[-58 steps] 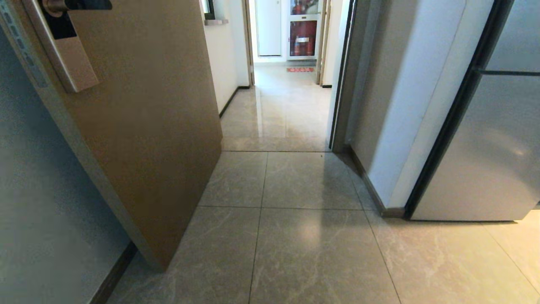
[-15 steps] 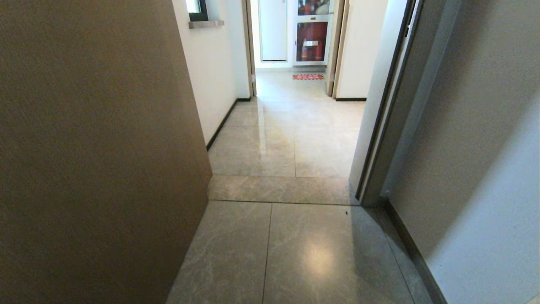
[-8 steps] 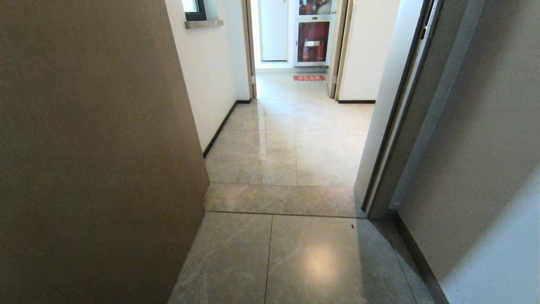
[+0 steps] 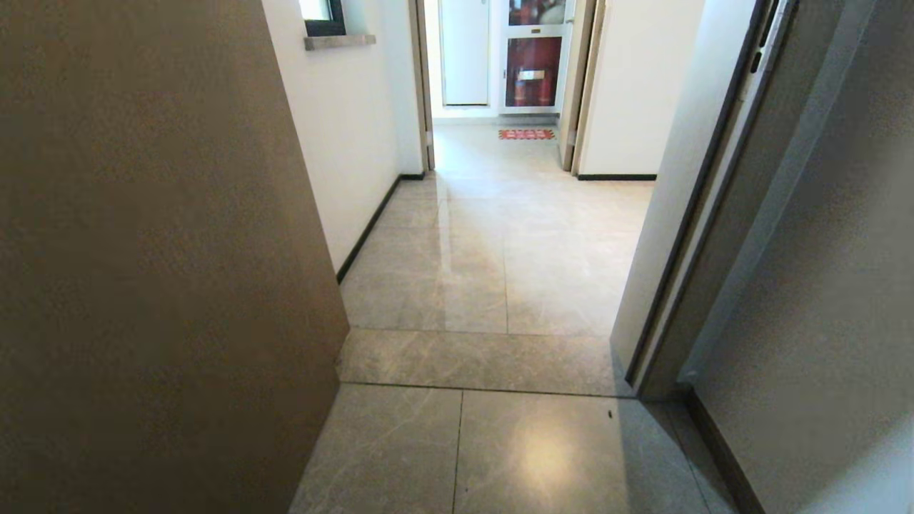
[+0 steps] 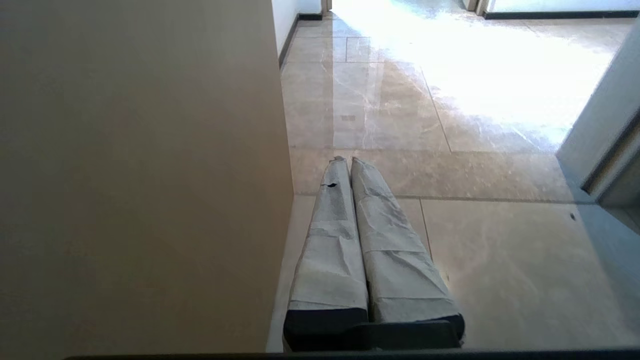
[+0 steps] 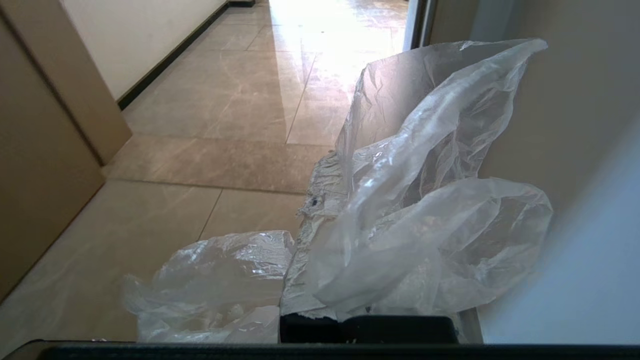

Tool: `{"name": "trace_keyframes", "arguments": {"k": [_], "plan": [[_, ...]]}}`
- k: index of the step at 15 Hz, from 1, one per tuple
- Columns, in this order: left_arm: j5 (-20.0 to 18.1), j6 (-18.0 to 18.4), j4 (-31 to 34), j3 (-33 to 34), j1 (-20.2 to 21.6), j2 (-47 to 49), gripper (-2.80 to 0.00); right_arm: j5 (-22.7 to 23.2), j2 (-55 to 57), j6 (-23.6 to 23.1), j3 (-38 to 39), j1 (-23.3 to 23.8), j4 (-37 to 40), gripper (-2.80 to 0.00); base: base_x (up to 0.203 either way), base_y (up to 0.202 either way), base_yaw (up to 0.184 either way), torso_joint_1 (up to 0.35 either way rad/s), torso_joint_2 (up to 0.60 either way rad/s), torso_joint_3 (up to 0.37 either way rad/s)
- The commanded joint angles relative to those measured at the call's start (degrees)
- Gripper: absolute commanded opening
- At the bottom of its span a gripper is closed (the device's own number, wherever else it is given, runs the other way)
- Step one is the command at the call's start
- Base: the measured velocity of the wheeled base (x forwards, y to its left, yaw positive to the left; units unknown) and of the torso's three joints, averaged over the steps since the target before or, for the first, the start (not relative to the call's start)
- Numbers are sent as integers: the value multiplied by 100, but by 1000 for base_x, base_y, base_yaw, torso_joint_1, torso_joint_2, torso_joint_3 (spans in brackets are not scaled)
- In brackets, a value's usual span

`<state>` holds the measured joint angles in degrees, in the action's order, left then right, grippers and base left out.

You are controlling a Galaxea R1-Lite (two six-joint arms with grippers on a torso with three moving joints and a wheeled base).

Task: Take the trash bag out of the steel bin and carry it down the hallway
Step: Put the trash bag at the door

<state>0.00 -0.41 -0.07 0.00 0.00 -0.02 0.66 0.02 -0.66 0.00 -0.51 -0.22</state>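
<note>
Crinkled clear plastic fills the right wrist view: the trash bag (image 6: 400,200) is draped over the right gripper (image 6: 320,210), whose 2 paper-wrapped fingers (image 6: 312,235) are pressed together, pinching the film between them. 1 fold billows up beside the pale wall (image 6: 560,175); another lobe sags low toward the tiles.

Seen from the left wrist, the left gripper (image 5: 347,161) holds nothing, its 2 wrapped fingers (image 5: 330,240) pressed side by side, just beside the edge of the brown door (image 5: 140,175).

From the head, neither arm shows. That door (image 4: 143,271) stands at 9 o'clock and a grey door frame (image 4: 685,257) at 3 o'clock. Between them the hallway (image 4: 493,250), with glossy grey-beige marbled tiles and dark baseboard, runs toward 12 o'clock, where a red floor mat (image 4: 526,133) lies before a glass-fronted cabinet (image 4: 534,71).
</note>
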Motion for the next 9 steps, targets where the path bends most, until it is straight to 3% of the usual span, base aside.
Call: {"name": "trace_keyframes", "arguments": {"k": [1, 9], "plan": [[0, -2, -1, 0, 9, 2, -280, 4, 6, -4, 0, -2, -4, -280, 193, 0, 3, 4, 0, 2], [0, -11, -1, 0, 0, 2, -280, 11, 6, -4, 0, -2, -4, -280, 192, 0, 0, 1, 3, 2]]}}
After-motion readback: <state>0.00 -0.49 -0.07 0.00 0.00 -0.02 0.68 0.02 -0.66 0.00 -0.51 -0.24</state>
